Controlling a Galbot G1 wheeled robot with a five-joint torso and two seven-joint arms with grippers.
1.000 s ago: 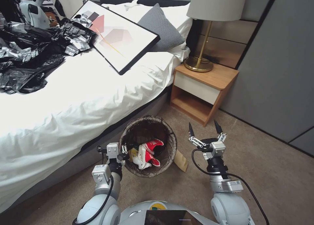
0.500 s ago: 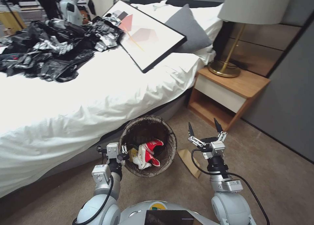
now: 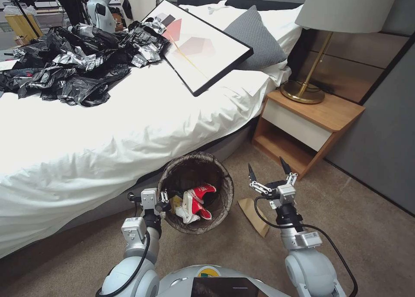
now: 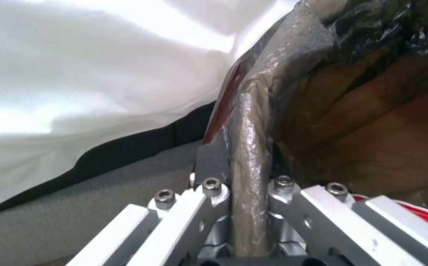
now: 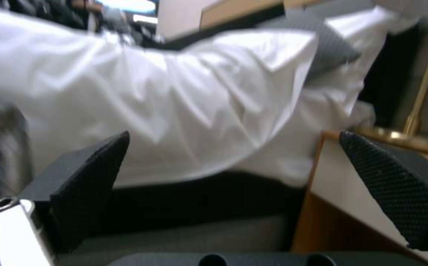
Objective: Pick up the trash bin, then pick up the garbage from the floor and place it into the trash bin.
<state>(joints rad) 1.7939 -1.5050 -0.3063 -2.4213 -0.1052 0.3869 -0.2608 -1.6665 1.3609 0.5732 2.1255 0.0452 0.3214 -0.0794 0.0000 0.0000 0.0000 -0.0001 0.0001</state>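
The trash bin, lined with a dark bag, hangs in front of me beside the bed, holding crushed red-and-white cups and a yellow wrapper. My left gripper is shut on the bin's rim; the left wrist view shows the bag-covered rim pinched between its fingers. A flat brown paper bag, one piece of garbage, lies on the carpet just right of the bin. My right gripper is held above the carpet over that bag, open and empty. The right wrist view shows its fingers spread wide.
The white bed runs along the left, with black plastic bags, a framed picture and a grey pillow on it. A wooden nightstand with a brass lamp stands ahead on the right. Grey wall panels close the right side.
The whole head view has swung left: bed, nightstand and paper bag shifted across the picture. My left arm and the bin keep their places relative to me; my right arm has lowered slightly.
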